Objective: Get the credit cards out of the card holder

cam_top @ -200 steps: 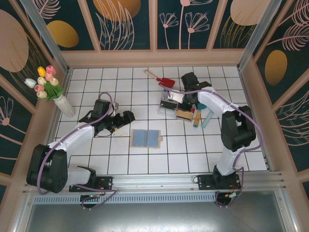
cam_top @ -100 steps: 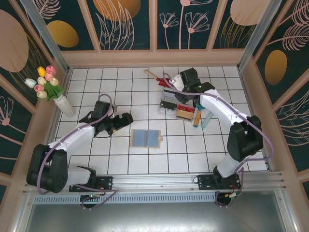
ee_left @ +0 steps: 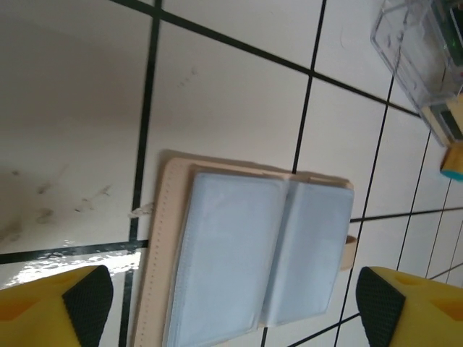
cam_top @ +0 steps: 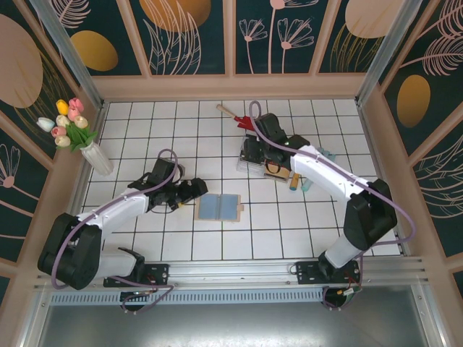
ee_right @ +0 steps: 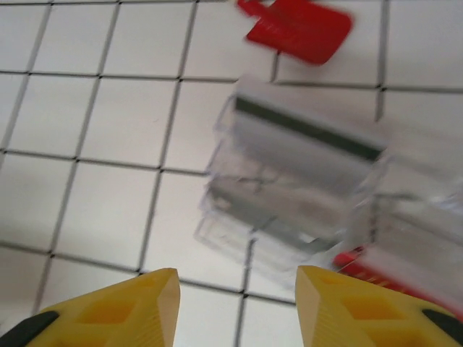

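Observation:
The card holder (cam_top: 218, 207) lies open on the tiles, tan outside and blue-grey inside. In the left wrist view the card holder (ee_left: 246, 253) sits just ahead of my left gripper (ee_left: 235, 311), which is open and not touching it. In the top view my left gripper (cam_top: 189, 191) is just left of the holder. My right gripper (ee_right: 239, 307) is open and empty over a clear tray (ee_right: 224, 231). A pale credit card (ee_right: 304, 141) with a dark stripe lies in the tray, blurred, and a red card edge (ee_right: 362, 262) shows at its right end.
A red toy shovel (cam_top: 242, 121) lies behind the tray (cam_top: 249, 168). Small tan, orange and teal items (cam_top: 295, 179) sit right of the tray. A vase of tulips (cam_top: 94, 155) stands at the far left. Walls close in the floor on three sides.
My right gripper swung left over the clear tray and its jaws opened. My left gripper slid right, closer to the card holder.

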Controlling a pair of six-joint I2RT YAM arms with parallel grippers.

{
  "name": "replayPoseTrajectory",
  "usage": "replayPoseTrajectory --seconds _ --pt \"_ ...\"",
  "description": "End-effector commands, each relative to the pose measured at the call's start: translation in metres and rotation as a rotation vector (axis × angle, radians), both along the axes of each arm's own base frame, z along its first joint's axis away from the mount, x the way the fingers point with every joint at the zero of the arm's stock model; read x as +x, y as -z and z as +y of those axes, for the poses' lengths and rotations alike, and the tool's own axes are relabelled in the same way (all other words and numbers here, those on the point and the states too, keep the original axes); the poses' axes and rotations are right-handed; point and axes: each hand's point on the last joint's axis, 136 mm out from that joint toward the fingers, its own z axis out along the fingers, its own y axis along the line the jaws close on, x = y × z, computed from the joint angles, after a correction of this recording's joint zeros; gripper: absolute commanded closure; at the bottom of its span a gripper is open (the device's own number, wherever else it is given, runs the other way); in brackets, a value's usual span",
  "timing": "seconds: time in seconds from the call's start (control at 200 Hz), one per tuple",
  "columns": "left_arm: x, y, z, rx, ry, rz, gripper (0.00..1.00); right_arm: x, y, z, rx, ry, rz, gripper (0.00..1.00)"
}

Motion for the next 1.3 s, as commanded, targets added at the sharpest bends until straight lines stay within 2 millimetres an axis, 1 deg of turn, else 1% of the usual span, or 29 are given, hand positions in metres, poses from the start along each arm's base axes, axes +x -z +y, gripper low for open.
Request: replayPoseTrajectory --seconds 0.0,0.06,0.12,0.185,0.36,0.465,0.616,0.711,0.966,1.031,1.156,1.296 --pt "0.000 0.002 -0.005 0.002 -0.017 0.018 0.17 -0.023 0.003 0.023 0.273 0.089 0.137 0.51" --pt "-0.002 0.003 -0.008 -0.007 -0.012 0.027 0.20 -0.035 0.014 0.028 0.345 0.106 0.190 0.47" --pt "-0.004 0.005 -0.012 -0.016 -0.003 0.035 0.23 -0.048 0.022 0.036 0.430 0.103 0.238 0.46" --pt "-0.006 0.008 -0.014 -0.013 0.003 0.046 0.29 -0.060 0.032 0.040 0.475 0.110 0.285 0.46" --pt "-0.008 0.019 -0.018 -0.003 0.023 0.080 0.46 -0.090 0.069 0.056 0.414 0.063 0.401 0.47" --pt "-0.007 0.022 -0.020 0.004 0.033 0.089 0.53 -0.103 0.084 0.063 0.360 0.036 0.445 0.48" --pt "-0.007 0.028 -0.018 0.021 0.033 0.102 0.53 -0.113 0.106 0.065 0.291 0.041 0.485 0.49" --pt "-0.009 0.032 -0.017 0.030 0.037 0.114 0.53 -0.117 0.115 0.065 0.266 0.044 0.504 0.49" --pt "-0.011 0.039 -0.020 0.032 0.069 0.134 0.66 -0.125 0.138 0.064 0.219 0.034 0.564 0.50" --pt "-0.012 0.040 -0.021 0.026 0.074 0.139 0.66 -0.126 0.143 0.064 0.208 0.034 0.577 0.51" --pt "-0.012 0.037 -0.027 -0.003 0.089 0.135 0.74 -0.129 0.148 0.067 0.210 0.026 0.599 0.53" --pt "-0.010 0.031 -0.032 -0.030 0.102 0.123 0.79 -0.132 0.155 0.069 0.205 0.014 0.623 0.56"
